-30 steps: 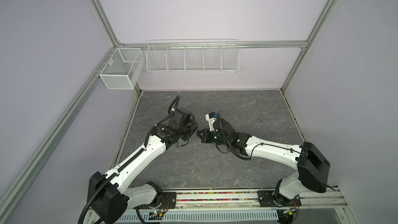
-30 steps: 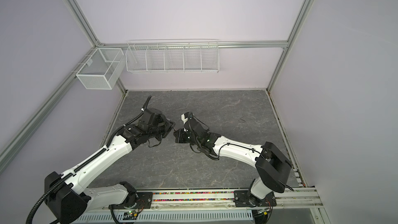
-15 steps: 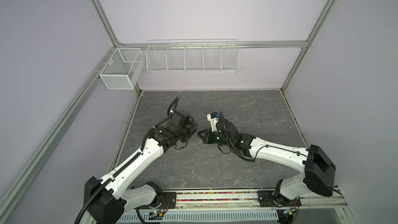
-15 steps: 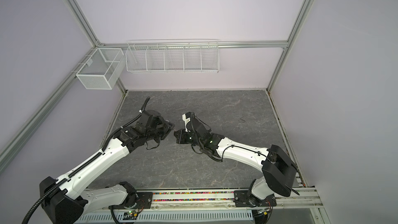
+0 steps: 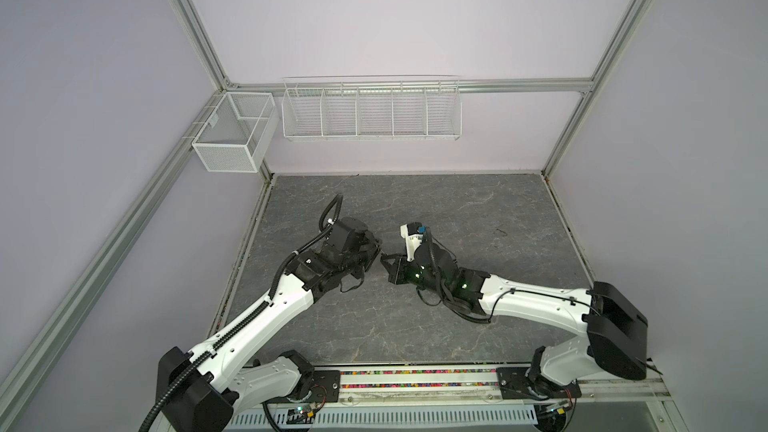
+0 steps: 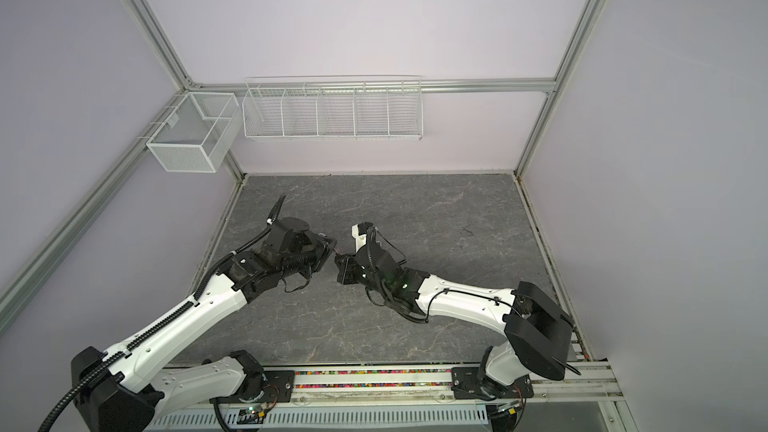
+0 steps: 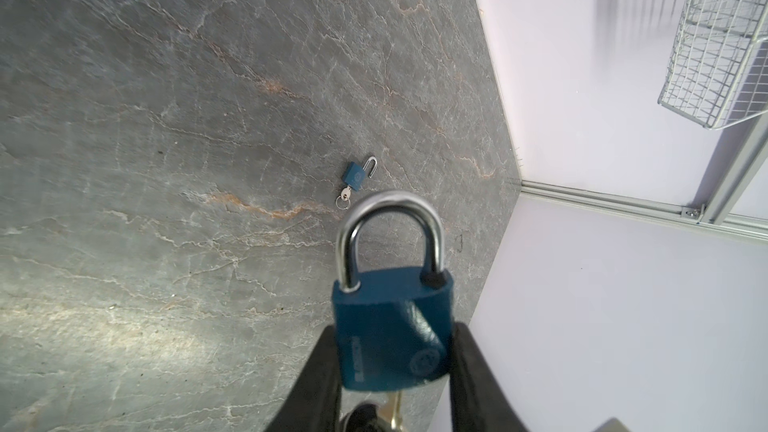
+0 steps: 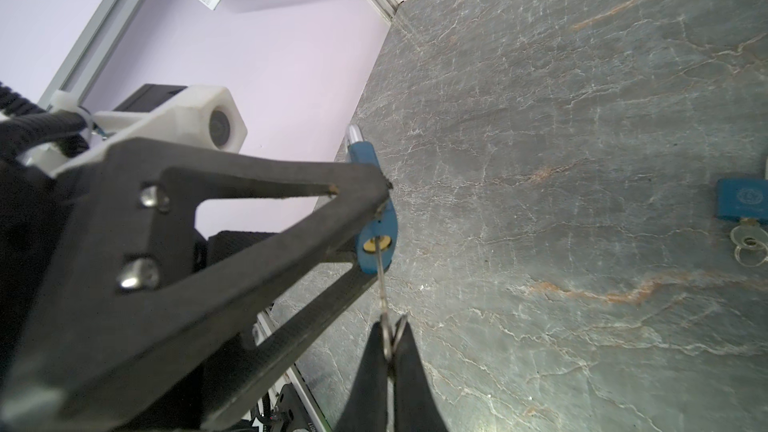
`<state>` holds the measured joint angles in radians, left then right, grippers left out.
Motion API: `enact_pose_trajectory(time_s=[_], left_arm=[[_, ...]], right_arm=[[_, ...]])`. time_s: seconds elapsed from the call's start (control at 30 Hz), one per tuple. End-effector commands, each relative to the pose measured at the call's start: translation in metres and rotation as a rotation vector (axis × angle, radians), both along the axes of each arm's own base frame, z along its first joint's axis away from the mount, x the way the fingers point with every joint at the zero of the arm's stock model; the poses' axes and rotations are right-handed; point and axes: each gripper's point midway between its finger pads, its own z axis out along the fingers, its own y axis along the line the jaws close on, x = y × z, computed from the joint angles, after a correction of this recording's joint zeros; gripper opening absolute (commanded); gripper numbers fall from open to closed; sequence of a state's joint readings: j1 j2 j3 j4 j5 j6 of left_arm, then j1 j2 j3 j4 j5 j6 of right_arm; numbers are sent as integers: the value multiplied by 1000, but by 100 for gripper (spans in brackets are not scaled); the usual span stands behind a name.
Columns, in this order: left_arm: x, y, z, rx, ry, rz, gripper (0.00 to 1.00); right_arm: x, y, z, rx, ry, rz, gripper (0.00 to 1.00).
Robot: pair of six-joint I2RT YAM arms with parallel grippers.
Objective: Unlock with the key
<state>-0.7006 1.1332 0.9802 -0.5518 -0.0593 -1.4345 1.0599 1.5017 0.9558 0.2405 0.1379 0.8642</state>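
hidden or unclear: in both top views the two claws meet nose to nose over the middle of the desk [image 5: 457, 209], and the arms' black housings cover what they hold. only a thin sliver shows between them. the key's head is buried between the right claw's fingers, and its lower part runs out of the wrist view. a second padlock [image 7: 355, 176] cannot be picked out with certainty in either top view.

view differences: the left wrist view shows the left claw [image 7: 395, 328] clenched on the body of the padlock [image 7: 390, 351], one finger on each side, held clear above the desk. the right wrist view shows the padlock's underside, where the key [image 8: 380, 274] sits in the brass keyhole [image 8: 376, 244]. it also shows the right claw [image 8: 390, 328] pinched tight on the key's ring end. only the wrist views show the second padlock. it lies flat on the desk, well apart, with its shackle swung open and a second key [image 7: 344, 195] in its base.

task item: the padlock is blue and rectangular, with embossed markings too blurred to read. its steel shackle [image 7: 390, 218] has both legs seated in the body.

background: a wire rack [image 5: 370, 114] and a mesh basket [image 5: 235, 135] hang on the walls.
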Motion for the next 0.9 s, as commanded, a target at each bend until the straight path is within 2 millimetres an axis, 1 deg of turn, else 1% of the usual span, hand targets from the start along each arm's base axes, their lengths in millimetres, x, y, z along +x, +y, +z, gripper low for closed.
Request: enact_pose_trajectory(time_s=[0.0, 0.03, 0.1, 0.17, 0.2, 0.3, 0.37, 0.43, 0.5, 0.57, 0.6, 0.63, 0.7, 0.8, 0.87], left_arm=[[-16, -11, -2, 9, 30, -79, 0], [-15, -9, -2, 24, 28, -73, 0], [-13, -7, -1, 46, 13, -63, 0], [-11, -2, 1, 64, -3, -42, 0], [-8, -3, 4, 50, -23, -32, 0], [-6, -10, 9, -10, -40, -33, 0], [-8, -14, 11, -15, -42, -48, 0], [-10, -15, 11, -16, -43, -58, 0], [-14, -14, 8, -23, -39, -60, 0], [-18, -16, 4, -60, -26, -50, 0], [-19, -19, 3, -89, -21, -52, 0], [-20, -23, 5, -109, -23, -57, 0], [-21, -28, 7, -122, -17, -72, 0], [-23, -24, 1, -90, -4, -72, 0], [-23, -24, -2, -86, -5, -71, 0]], right_arm=[[1, 25, 69, 141, -121, 94, 6], [-1, 29, 70, 142, -117, 114, 6], [-2, 31, 64, 135, -81, 120, 6], [0, 25, 64, 154, -42, 101, 6], [1, 23, 65, 178, -18, 96, 6], [-4, 29, 72, 203, 5, 130, 6], [-3, 30, 75, 215, -10, 139, 6], [0, 27, 77, 218, -32, 118, 6], [6, 20, 74, 212, -50, 68, 6], [10, 12, 77, 222, -106, 26, 6], [10, 10, 81, 197, -156, 14, 6], [10, 10, 84, 159, -212, 9, 6], [11, 12, 87, 137, -258, 19, 6], [13, 14, 91, 133, -284, 26, 6], [12, 18, 101, 170, -289, 70, 6]])
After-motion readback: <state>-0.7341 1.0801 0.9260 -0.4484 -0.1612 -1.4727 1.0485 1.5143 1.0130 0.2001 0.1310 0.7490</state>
